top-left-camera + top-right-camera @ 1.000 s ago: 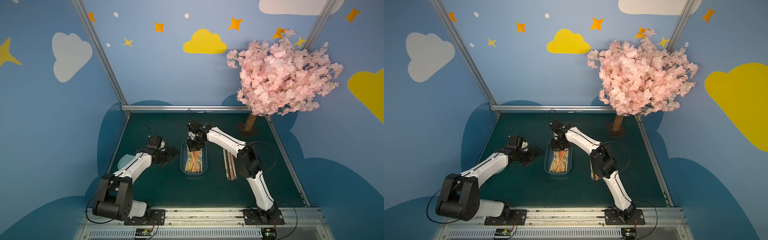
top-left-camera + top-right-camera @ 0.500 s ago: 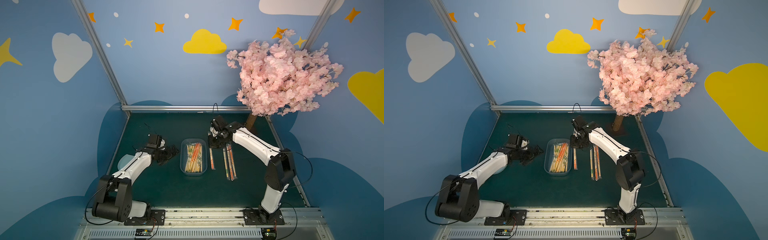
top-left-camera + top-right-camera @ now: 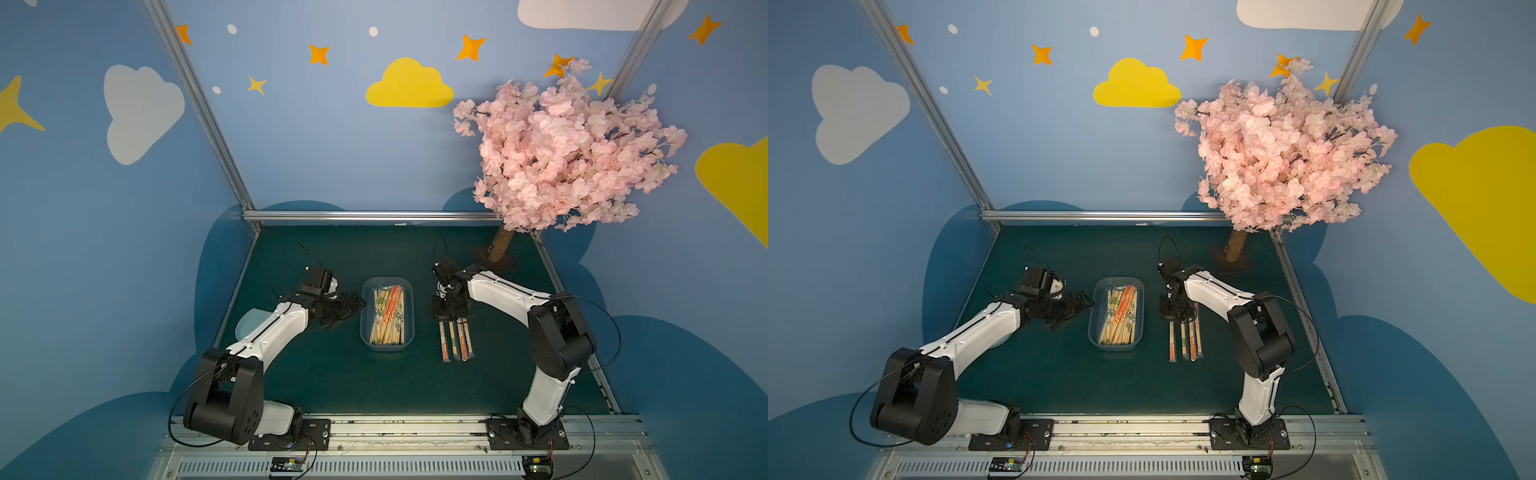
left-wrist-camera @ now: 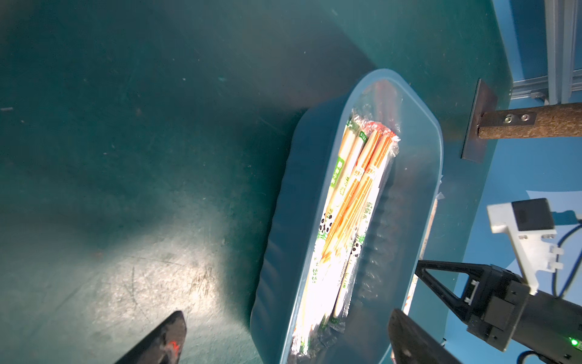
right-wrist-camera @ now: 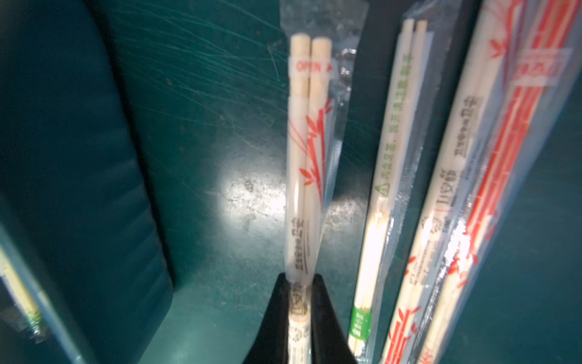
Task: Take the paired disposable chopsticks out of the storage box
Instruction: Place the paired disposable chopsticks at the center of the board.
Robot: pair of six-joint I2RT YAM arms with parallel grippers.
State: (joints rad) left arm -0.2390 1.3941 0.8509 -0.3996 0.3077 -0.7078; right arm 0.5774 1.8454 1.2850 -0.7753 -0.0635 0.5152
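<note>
- Table (image 3: 332, 382): dark green mat, scuffed, inside blue walls painted with clouds and stars.
- Pink blossom tree (image 3: 569, 153) (image 3: 1283, 153): stands at the far right corner of the mat, well apart from the work area.
- Left arm: reaches in from the near left. The left gripper (image 3: 349, 313) (image 3: 1073, 316) has its jaws spread wide and holds nothing. It sits just beside the left long wall of the box; contact cannot be told. In the left wrist view the near end of the box shows between the fingers (image 4: 157, 340).
- Right arm: bends over the mat to the right of the box. The right gripper (image 3: 446, 318) (image 3: 1175, 318) (image 5: 299, 283) points down, its jaws pinched narrow on one sleeved pair.
- The storage box (image 3: 387, 347) (image 3: 1116, 347) (image 4: 283, 220): clear, bluish, mid-table between the two arms, long axis running near to far.
- The paired disposable chopsticks (image 3: 388, 316) (image 3: 1121, 316) (image 4: 346, 214): most lie heaped inside the box, lengthwise, in sleeves with orange, green and black print.
- Three loose pairs (image 3: 459, 343) (image 3: 1192, 338) (image 5: 441, 189): out of the box, side by side on the mat to its right, parallel to it.
- Held pair (image 3: 444, 340) (image 3: 1172, 340) (image 5: 304, 157): red bamboo print with an "OPEN" tab, gripped near its middle. It lies between the box and the loose three, apart from both. Whether it rests on the mat is unclear.
</note>
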